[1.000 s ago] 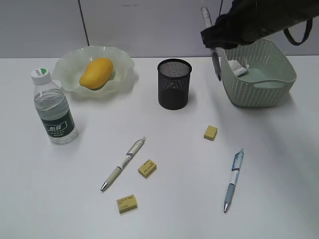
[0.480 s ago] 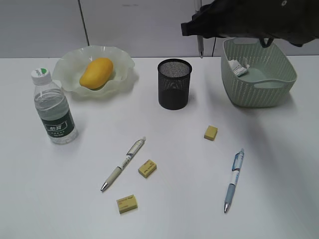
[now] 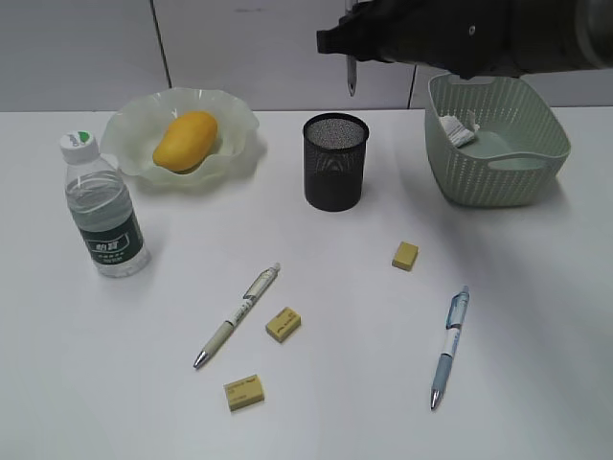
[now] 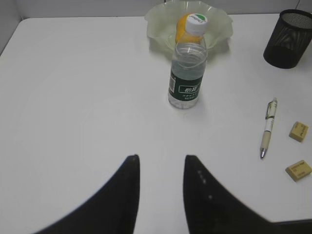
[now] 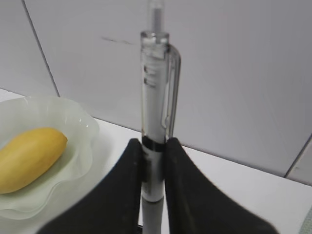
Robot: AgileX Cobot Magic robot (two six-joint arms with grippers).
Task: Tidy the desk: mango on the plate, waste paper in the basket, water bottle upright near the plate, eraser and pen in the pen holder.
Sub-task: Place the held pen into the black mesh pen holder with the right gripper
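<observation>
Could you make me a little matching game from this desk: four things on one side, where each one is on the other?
Things:
1. mango
2. waste paper
3. clear pen
4. water bottle

Places:
A. upright on the desk
B. in the basket
C. held in the right pincer
D. on the plate

Pairs: 1-D, 2-B, 3-C, 4-A

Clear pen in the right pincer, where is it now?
Exterior view: the clear plastic pen hangs tip-down from the right pincer, upper middle, just above the black mesh pen holder, left of the sage-green woven basket.
</observation>
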